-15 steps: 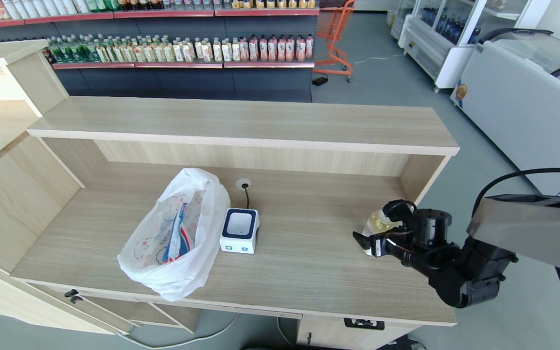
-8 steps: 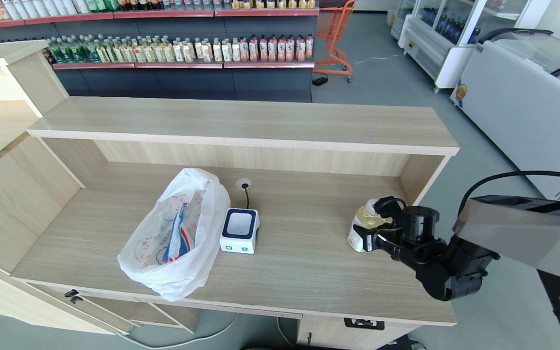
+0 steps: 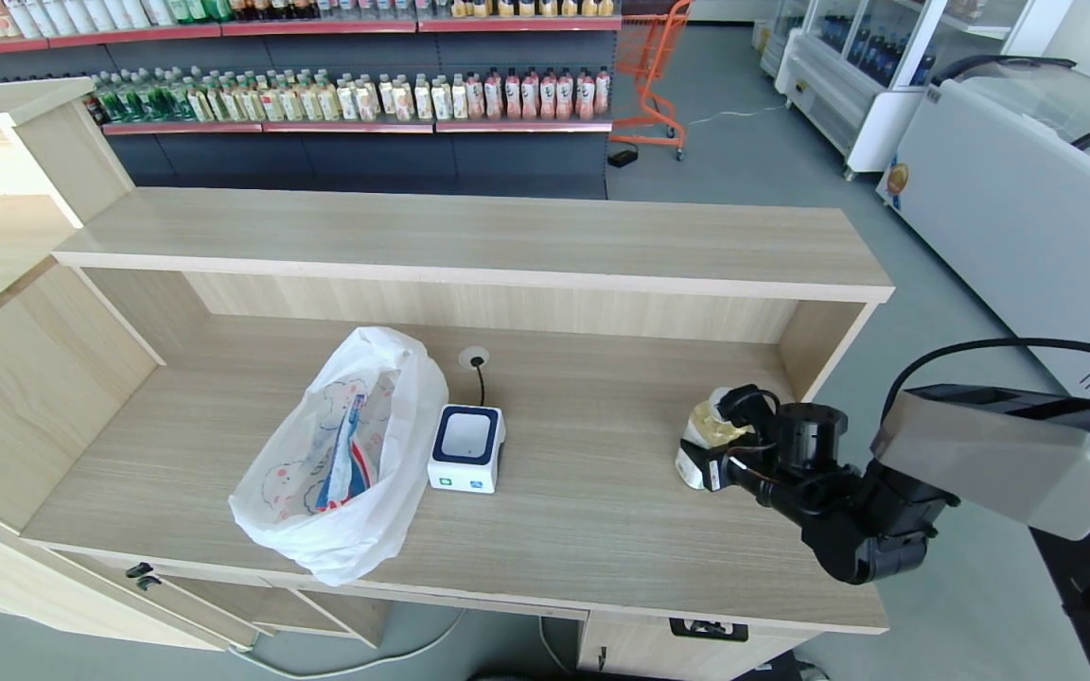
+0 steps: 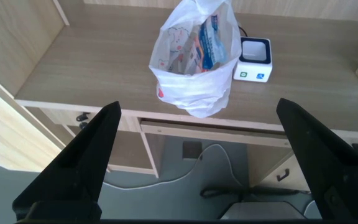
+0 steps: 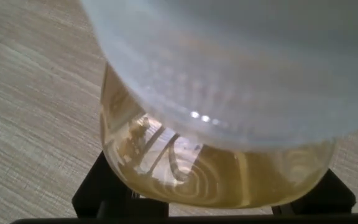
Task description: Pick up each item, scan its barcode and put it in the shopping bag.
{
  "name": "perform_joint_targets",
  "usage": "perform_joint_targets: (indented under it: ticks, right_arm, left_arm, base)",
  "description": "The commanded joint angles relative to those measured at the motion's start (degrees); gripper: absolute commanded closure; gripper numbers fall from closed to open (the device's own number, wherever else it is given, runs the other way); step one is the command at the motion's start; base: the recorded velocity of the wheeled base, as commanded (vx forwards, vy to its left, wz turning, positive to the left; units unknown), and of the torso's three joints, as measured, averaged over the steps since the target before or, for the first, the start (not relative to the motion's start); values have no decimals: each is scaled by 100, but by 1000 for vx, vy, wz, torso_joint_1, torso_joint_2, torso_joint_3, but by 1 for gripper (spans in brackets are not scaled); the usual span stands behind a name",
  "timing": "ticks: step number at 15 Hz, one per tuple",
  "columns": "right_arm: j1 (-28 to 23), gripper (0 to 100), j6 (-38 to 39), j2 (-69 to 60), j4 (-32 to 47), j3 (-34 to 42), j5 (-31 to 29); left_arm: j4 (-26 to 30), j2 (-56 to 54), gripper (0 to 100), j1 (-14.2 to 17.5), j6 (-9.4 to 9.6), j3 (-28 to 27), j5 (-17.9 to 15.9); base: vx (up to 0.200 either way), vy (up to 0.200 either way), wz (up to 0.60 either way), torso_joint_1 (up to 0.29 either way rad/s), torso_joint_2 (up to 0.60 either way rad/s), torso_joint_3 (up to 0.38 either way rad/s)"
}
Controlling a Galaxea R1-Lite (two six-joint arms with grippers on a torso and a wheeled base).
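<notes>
Slippage is being risked here: the bottle (image 3: 708, 427), standing on the counter (image 3: 602, 530), is being gripped by the right claw (image 3: 727, 443), and whether it is being squeezed firmly cannot be told. Round, smooth and heavy with liquid, the bottle would be left free to twist or tip under a loose hold. The scanner (image 3: 465, 447) and bag (image 3: 337, 454) are lying well off to that claw's left. The left claw (image 4: 199, 104) is being held wide open and empty.

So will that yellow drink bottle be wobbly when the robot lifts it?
Probably heavy for its size: the bottle holds yellow liquid, which may slosh. Its clear wall looks smooth, so it could slip. Standing upright, a push might tip it.
</notes>
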Motion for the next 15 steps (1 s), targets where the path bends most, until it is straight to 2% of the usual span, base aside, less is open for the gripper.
perform_joint_targets:
  ticks: [1, 3, 4, 6, 7, 8, 9, 12, 13, 15]
  right_arm:
    - [-53, 100, 29, -114, 3, -8, 50]
    - [-272, 100, 434, -817, 389, 106, 560]
    - [-378, 100, 987, -1432, 943, 238, 929]
    - [-694, 100, 1875, -2619, 2463, 255, 2072]
    - [-852, 100, 1981, -3041, 3008, 273, 2757]
    - [-940, 100, 1981, -3216, 3123, 308, 3179]
    - [-1028, 100, 1989, -3480, 3123, 510, 4049]
    - [-967, 100, 1981, -3972, 3114, 994, 5499]
    - [-844, 100, 1981, -4139, 3123, 1143, 5772]
    - [-501, 100, 1981, -4377, 3123, 1363, 5851]
  left_arm:
    - [0, -1, 0, 0, -2, 0, 9]
    - [0, -1, 0, 0, -2, 0, 0]
    - [0, -1, 0, 0, -2, 0, 0]
    - [0, -1, 0, 0, -2, 0, 9]
    - [0, -1, 0, 0, -2, 0, 0]
    - [0, -1, 0, 0, -2, 0, 9]
    - [0, -1, 0, 0, -2, 0, 9]
    - [0, -1, 0, 0, -2, 0, 9]
    - [0, -1, 0, 0, -2, 0, 9]
    - [0, -1, 0, 0, -2, 0, 9]
  base:
    - [0, 0, 0, 0, 0, 0]
    - [0, 0, 0, 0, 0, 0]
    - [0, 0, 0, 0, 0, 0]
    - [0, 0, 0, 0, 0, 0]
    - [0, 0, 0, 0, 0, 0]
    - [0, 0, 0, 0, 0, 0]
    - [0, 0, 0, 0, 0, 0]
    - [0, 0, 0, 0, 0, 0]
    - [0, 0, 0, 0, 0, 0]
    - [0, 0, 0, 0, 0, 0]
